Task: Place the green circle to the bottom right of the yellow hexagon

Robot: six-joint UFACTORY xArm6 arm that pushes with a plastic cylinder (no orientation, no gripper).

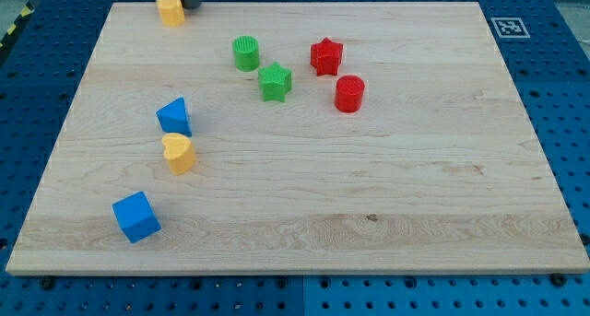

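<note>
The green circle (246,53) stands on the wooden board (387,196) in its upper middle. The yellow hexagon (171,9) sits at the board's top edge, up and to the left of the green circle. My tip (190,5) shows as a dark rod end at the view's top, right beside the hexagon's right side; I cannot tell whether it touches it. The tip is well above and left of the green circle.
A green star (275,81) lies just lower right of the green circle. A red star (325,56) and a red circle (349,93) sit further right. A blue block (174,116), a yellow heart (179,154) and a blue cube (136,216) stand at the left.
</note>
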